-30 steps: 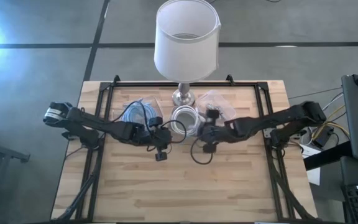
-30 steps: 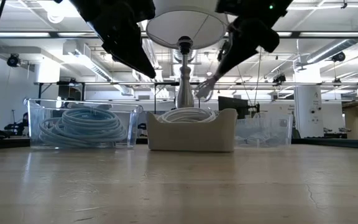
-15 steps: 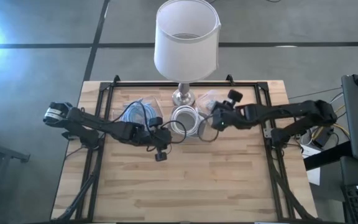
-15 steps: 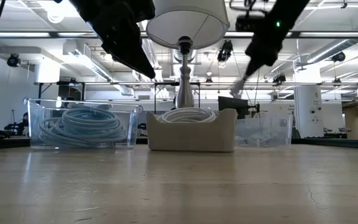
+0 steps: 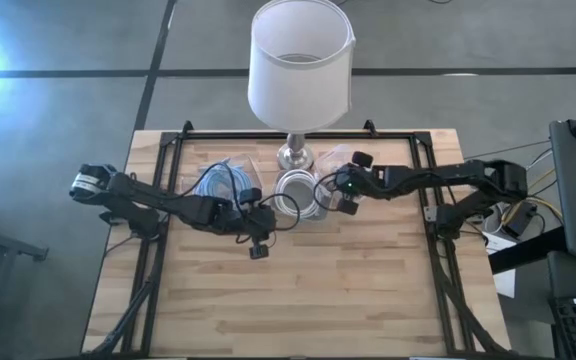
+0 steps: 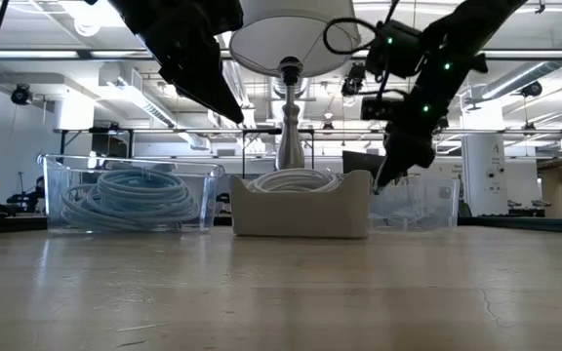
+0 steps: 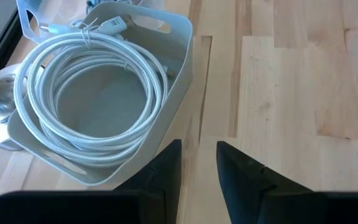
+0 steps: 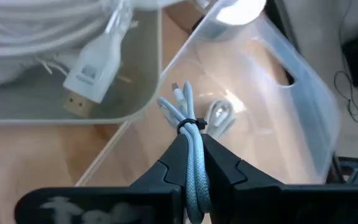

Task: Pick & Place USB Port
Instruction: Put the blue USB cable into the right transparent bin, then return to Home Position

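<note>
Right gripper (image 8: 194, 163) has swung back from mid-table, now over the clear bin (image 8: 278, 99), clamped on a bundled cable (image 8: 190, 134). Looks like the drop comes next. Left gripper (image 7: 197, 165) hangs narrowly parted beside the white tub (image 7: 179, 74).

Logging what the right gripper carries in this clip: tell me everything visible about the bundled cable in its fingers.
The bundled cable is pale blue-grey with a braided look, folded into a short bunch and cinched by a thin dark tie, its loose ends fanning past the tie. The right gripper pinches it between both fingers, holding it above the clear plastic bin, beside the white bin of coiled white cable. It touches nothing else visible.
</note>
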Robot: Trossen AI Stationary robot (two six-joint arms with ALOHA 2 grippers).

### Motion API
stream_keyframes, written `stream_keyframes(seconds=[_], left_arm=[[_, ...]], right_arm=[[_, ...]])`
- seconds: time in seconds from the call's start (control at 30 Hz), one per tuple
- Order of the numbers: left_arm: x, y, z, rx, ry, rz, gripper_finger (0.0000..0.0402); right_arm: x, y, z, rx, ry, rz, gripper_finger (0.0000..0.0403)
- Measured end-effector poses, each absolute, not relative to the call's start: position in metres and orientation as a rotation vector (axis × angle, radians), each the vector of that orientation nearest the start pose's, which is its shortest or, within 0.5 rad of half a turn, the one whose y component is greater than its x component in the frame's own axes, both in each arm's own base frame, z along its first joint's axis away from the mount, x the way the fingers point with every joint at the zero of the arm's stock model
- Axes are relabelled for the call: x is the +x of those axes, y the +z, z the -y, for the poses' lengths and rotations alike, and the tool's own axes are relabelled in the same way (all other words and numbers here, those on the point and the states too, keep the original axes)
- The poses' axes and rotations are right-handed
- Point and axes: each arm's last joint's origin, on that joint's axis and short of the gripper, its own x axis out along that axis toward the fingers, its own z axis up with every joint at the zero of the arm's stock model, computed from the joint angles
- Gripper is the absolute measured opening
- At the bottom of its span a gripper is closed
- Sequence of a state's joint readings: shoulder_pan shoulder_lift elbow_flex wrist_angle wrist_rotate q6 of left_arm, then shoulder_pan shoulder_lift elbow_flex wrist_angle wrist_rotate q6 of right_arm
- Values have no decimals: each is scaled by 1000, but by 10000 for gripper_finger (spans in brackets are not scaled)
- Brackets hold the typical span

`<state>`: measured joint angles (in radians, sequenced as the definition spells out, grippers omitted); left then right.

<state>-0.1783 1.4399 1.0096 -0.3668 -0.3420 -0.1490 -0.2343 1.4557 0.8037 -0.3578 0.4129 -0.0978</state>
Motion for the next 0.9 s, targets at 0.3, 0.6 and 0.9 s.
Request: stream_keyframes(seconds=[0.3,0.6,0.9], left_arm=[[297,250,44,64,212,-757,104],[296,250,44,64,212,-757,104],[288,262,42,39,216,-726,104]], right_arm=[[271,182,79,-187,-534,-1076,60],[273,195,79,-147,-549,-1113,124],[288,222,71,-85,-473,-1034,148]])
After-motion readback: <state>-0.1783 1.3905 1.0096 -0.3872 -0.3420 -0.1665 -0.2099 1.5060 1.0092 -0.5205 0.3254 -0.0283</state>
